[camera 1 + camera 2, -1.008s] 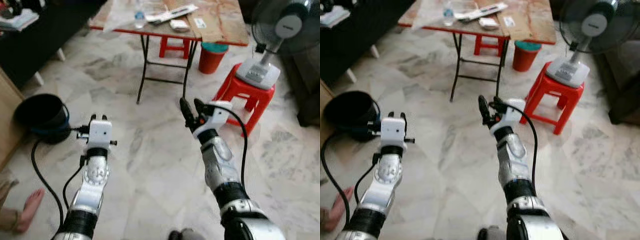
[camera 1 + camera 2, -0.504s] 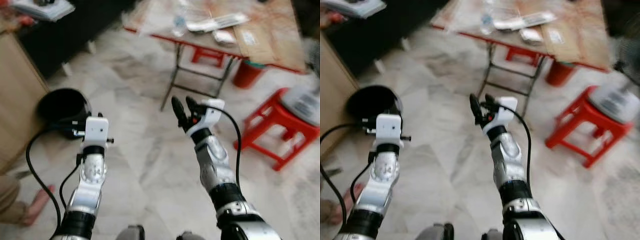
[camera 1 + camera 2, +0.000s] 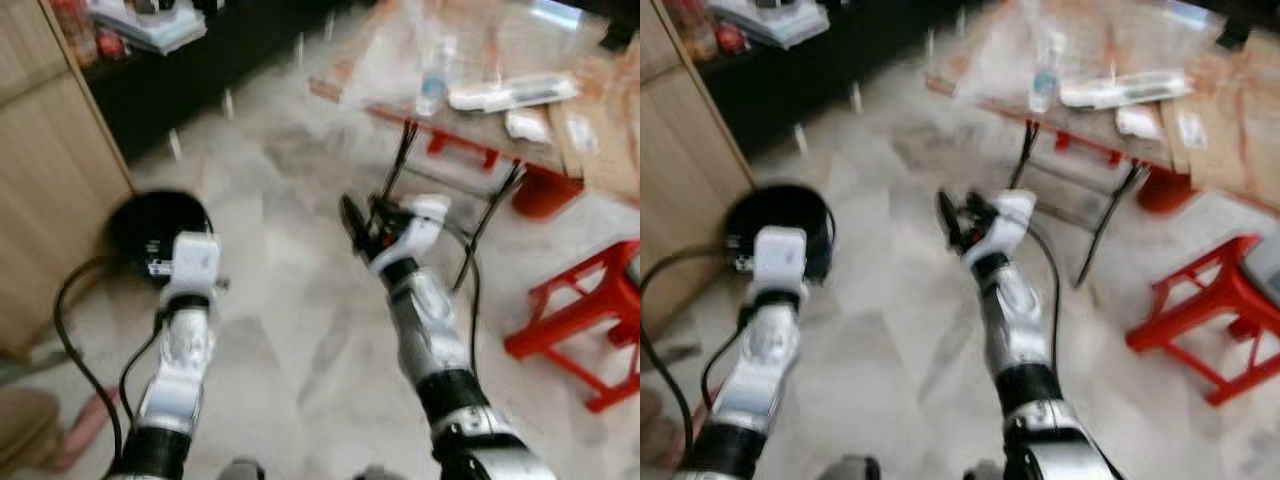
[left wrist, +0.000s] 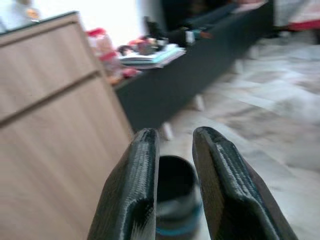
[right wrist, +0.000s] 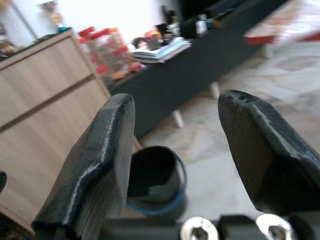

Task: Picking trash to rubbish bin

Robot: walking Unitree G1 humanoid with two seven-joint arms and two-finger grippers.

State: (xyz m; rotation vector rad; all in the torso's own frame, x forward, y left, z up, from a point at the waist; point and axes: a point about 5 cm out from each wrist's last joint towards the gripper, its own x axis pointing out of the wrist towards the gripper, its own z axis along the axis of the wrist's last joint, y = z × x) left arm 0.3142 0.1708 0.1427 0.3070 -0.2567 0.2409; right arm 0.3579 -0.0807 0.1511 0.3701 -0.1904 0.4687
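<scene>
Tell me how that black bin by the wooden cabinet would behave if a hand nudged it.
The black bin looks like thin plastic, dark inside, perhaps near empty, so probably light. On the polished marble floor it would likely slide, not tip. Its open rim may flex.

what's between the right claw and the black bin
Bare marble floor. In the right wrist view the open right claw frames the bin with only floor ahead; in the left eye view the left arm stands nearer the bin.
</scene>
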